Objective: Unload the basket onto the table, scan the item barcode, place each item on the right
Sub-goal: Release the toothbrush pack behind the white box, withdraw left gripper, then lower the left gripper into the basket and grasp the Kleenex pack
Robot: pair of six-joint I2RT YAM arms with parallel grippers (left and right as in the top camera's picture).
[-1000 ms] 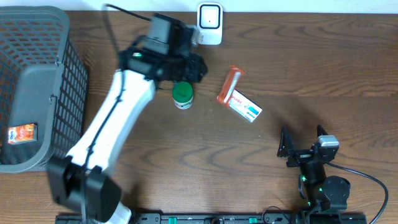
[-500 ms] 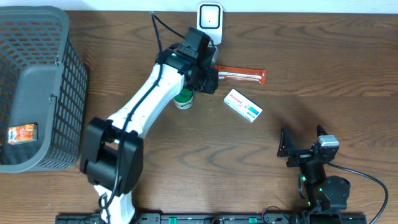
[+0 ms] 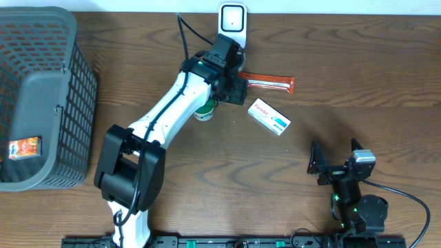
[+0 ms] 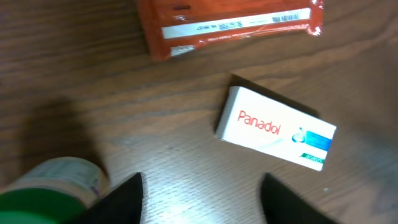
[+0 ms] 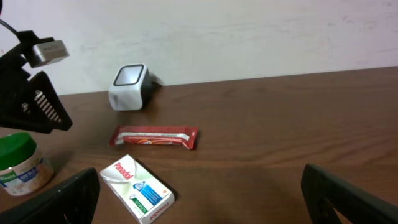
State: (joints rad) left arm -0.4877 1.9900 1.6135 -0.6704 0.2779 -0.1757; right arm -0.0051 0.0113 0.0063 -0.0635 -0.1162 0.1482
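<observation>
The red snack bar (image 3: pixel 270 83) lies flat on the table, just below and right of the white scanner (image 3: pixel 233 18). In the left wrist view the red bar (image 4: pixel 230 25) shows a white strip with a barcode. My left gripper (image 3: pixel 238 88) hovers at the bar's left end, open, with only bare wood between its fingers (image 4: pixel 124 200). The left gripper (image 4: pixel 202 190) holds nothing. Far off at the front right, my right gripper (image 3: pixel 335 158) stands wide open and empty. From the right wrist view I see the bar (image 5: pixel 155 137) and the scanner (image 5: pixel 129 86).
A white Panadol box (image 3: pixel 269 117) lies right of the left gripper, and a green-lidded jar (image 3: pixel 202 110) sits under the left arm. A dark mesh basket (image 3: pixel 41 41) with a packet inside fills the left side.
The left arm swung right toward the scanner. The red bar went from slanted beside the box to lying level further back. The left jaws have since widened off the bar. The right arm stayed still.
</observation>
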